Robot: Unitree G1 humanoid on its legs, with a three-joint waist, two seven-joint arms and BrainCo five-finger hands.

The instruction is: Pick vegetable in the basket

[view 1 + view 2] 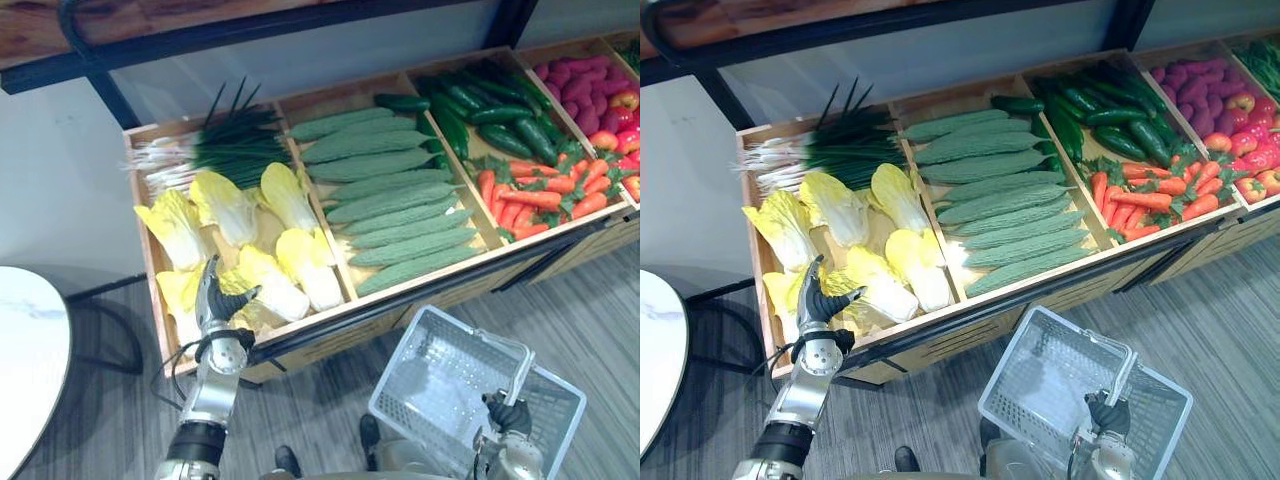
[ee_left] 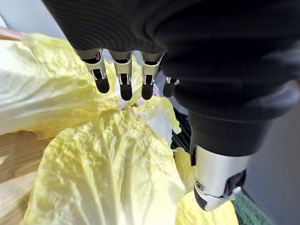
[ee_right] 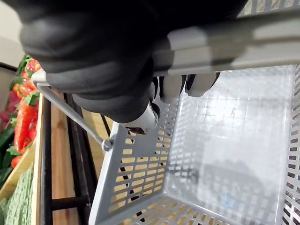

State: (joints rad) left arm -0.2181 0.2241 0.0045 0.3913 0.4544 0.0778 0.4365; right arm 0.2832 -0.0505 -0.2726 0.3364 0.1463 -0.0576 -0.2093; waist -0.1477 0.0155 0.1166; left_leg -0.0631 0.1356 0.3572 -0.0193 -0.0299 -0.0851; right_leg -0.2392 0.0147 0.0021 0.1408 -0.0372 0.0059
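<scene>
Left hand (image 1: 222,300) hangs above the front left bin of the wooden display stand (image 1: 400,295), fingers straight, thumb spread wide, holding nothing. The pose looks like a reach set to close round a head. The vegetables lie grouped by kind, so one kind can be taken cleanly. Below, the grey basket (image 1: 440,390) is empty, carried mouth-up near the stand to receive it, with the right hand (image 1: 510,415) curled round its handle (image 3: 234,42). Just under the left fingers lies a pale cabbage (image 2: 108,178). No label or writing is readable.
</scene>
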